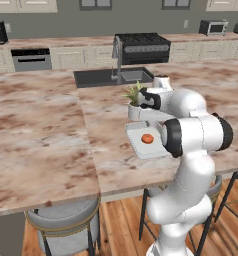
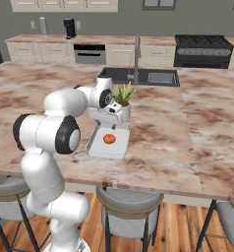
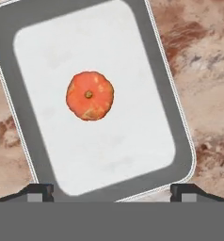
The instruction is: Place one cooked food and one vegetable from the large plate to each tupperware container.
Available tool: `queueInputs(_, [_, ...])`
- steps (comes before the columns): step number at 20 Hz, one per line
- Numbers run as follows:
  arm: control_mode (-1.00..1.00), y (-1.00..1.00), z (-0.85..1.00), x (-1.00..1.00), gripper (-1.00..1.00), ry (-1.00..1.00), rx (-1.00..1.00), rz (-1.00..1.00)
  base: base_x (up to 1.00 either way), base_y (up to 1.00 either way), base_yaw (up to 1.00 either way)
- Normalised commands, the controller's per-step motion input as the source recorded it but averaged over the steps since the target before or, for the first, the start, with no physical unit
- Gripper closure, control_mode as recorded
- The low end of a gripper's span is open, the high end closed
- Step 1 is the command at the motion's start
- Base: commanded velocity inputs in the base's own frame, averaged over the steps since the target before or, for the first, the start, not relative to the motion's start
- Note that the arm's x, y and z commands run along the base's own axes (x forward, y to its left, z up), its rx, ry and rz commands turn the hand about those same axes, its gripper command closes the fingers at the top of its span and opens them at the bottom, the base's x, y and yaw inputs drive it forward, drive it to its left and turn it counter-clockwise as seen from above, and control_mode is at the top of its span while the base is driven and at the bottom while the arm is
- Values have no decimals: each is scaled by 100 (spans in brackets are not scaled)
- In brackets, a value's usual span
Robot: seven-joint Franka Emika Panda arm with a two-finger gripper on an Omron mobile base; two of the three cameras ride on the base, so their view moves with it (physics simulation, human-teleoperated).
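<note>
Under my hand, at the centre of the hand view, one tupperware container (image 3: 100, 155) lies on the marbled brown counter (image 3: 198, 84) with a small orange pumpkin (image 3: 90, 95) resting in its upper half. My gripper (image 3: 112, 190) hangs above it, released, fingers spread wide and holding nothing. Toward the upper middle of the left base view sit a potted plant (image 1: 134, 95), a dark sink (image 1: 98, 77) and a black stove (image 1: 142, 47).
</note>
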Motion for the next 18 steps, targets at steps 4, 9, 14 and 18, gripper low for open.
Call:
queueInputs(4, [-100,14,47,-100,-100,7,4,2,0,0,0])
queueInputs(9, [-100,39,6,-100,-100,9,0,12,0,0,0])
queueInputs(14, [-100,19,0,-100,-100,0,0,9,0,0,0])
queueInputs(18, [-100,4,-23,-74,-100,2,-1,4,0,0,0])
